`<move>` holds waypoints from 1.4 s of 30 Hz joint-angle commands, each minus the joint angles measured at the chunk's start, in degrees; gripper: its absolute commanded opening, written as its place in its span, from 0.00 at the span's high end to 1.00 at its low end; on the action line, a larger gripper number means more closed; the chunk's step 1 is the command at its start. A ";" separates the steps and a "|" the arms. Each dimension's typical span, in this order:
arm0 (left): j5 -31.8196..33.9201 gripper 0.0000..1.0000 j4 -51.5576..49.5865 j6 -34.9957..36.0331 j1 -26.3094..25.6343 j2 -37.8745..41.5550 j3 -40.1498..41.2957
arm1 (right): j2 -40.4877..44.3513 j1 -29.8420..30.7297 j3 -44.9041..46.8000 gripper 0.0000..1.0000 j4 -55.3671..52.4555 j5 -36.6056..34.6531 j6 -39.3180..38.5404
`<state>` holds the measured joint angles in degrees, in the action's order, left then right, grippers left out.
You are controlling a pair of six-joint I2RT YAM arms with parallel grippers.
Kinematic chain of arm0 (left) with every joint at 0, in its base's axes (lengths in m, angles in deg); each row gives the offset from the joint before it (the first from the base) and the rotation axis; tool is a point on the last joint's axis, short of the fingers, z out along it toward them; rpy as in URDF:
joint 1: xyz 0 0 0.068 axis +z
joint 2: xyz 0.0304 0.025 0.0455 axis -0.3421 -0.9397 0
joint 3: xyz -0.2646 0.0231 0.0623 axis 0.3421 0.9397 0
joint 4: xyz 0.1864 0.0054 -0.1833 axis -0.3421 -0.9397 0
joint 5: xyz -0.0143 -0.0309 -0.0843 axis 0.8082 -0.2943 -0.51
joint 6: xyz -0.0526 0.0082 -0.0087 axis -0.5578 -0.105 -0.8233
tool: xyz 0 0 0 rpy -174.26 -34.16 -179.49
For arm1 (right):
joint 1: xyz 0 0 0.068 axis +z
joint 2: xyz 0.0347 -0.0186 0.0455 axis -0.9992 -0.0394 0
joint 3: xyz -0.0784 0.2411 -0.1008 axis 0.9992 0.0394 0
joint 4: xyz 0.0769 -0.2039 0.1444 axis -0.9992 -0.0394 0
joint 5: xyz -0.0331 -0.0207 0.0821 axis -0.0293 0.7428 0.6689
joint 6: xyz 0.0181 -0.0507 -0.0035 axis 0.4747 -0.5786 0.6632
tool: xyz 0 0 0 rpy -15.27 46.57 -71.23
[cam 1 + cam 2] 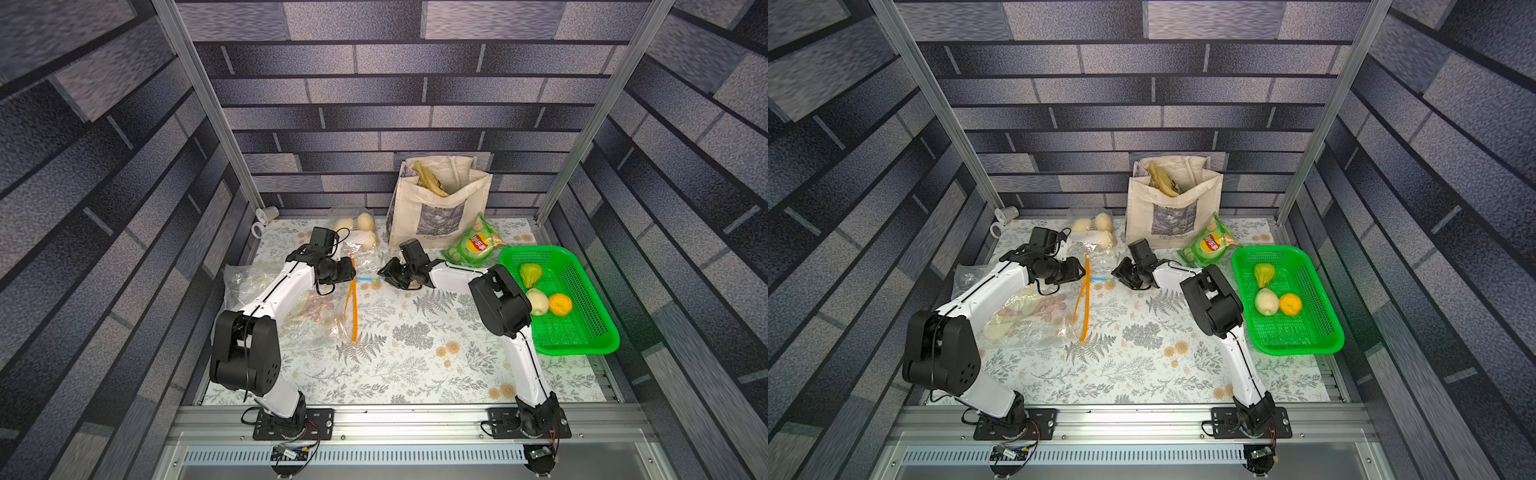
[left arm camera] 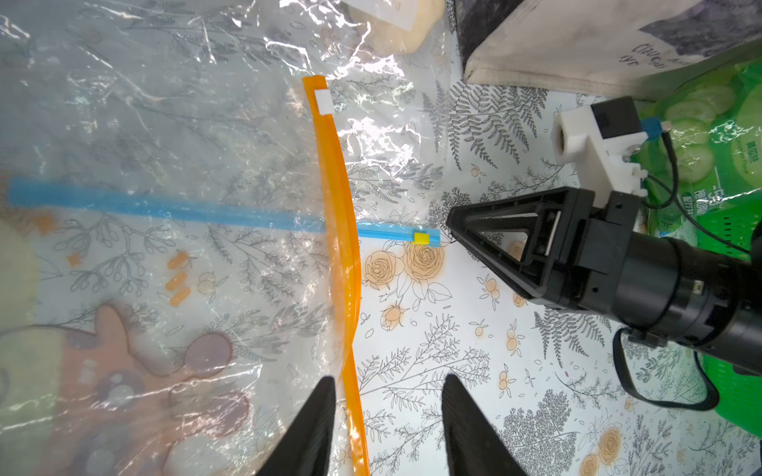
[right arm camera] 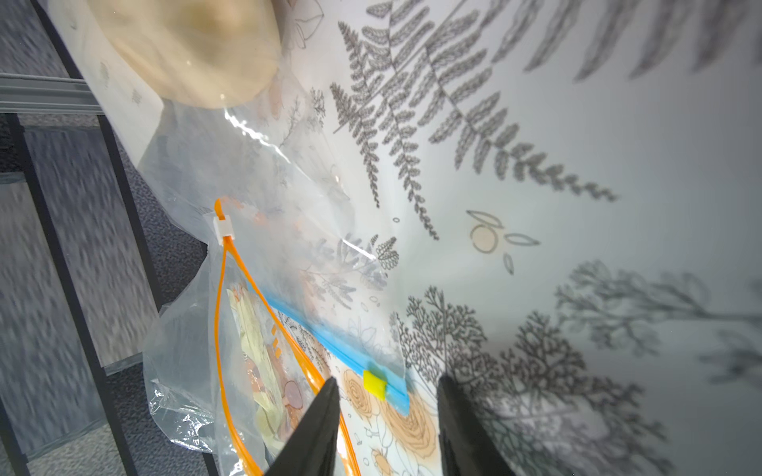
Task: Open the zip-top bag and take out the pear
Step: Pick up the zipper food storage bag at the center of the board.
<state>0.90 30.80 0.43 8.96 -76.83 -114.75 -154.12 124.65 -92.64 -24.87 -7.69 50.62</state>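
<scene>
Well, in both top views the orange zip [image 1: 354,307] of a printed bag [image 1: 320,318] lies along the bench [image 1: 415,365], and everything reads off it. Beyond its far end sits the pear [image 1: 365,222], or what I take for it: pale rounded fruit inside the clear zip-top bag [image 1: 368,259], whose blue zip [image 1: 365,280] crosses the orange zip near that end. The left tool [image 1: 352,272] hangs over the orange zip. The right tool [image 1: 382,275] is just beside it, at the blue zip's tip. Farther out on that side stand a tote [image 1: 436,208], a crisp packet [image 1: 476,245] and a green basket [image 1: 577,348] of loose fruit, all well apart from the orange zip.

Through the left wrist camera, the left tool's fingers [image 2: 313,424] are spread with the orange zip running between them, not pinched as far as I can see. The printed bag's film lies over most of the blue zip, so I judge it would block the yellow slider [image 2: 421,238] from travelling past the orange zip.

Through the right wrist camera, the right tool is spread too, nothing pinched, the slider just ahead of the gap. That small stiff slider looks the only firm hold. The film is thin, limp and slick and would likely crumple or drag. The fruit looks firm and round, apt to roll, so it is best gripped across its belly.
</scene>
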 commanded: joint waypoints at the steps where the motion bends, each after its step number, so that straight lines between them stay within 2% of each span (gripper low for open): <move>1: -1.30 0.55 1.25 -1.17 0.40 2.37 1.12 | -3.43 0.88 -2.17 0.58 -0.63 1.16 1.54; 7: -2.18 0.54 0.51 0.25 0.50 2.50 1.46 | -7.33 1.04 -3.27 0.58 6.28 4.54 5.82; 11: -2.34 0.54 0.53 0.36 0.80 3.01 2.02 | -8.49 1.05 -1.70 0.58 16.49 5.54 8.89; 17: -2.53 0.53 0.82 0.43 0.77 3.22 2.72 | -8.38 1.06 -1.09 0.58 22.59 5.50 9.17; 22: -2.52 0.53 0.97 0.68 0.77 3.39 3.58 | -4.64 0.99 -0.79 0.58 18.14 2.86 2.75; 27: -2.70 0.53 1.07 0.95 0.88 3.31 3.78 | -4.06 0.89 -4.50 0.58 11.41 3.74 -1.30; 37: -2.48 0.52 0.98 1.30 0.97 3.97 4.74 | -8.58 0.89 -6.82 0.59 14.25 6.89 3.11; 42: -2.45 0.52 1.03 1.39 1.17 4.26 4.84 | -9.68 0.88 -7.80 0.65 13.30 7.27 4.06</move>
<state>-1.02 31.85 0.67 9.61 -74.75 -110.40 -161.81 125.13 -98.81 -11.01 -1.35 53.89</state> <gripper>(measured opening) 0.479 0.367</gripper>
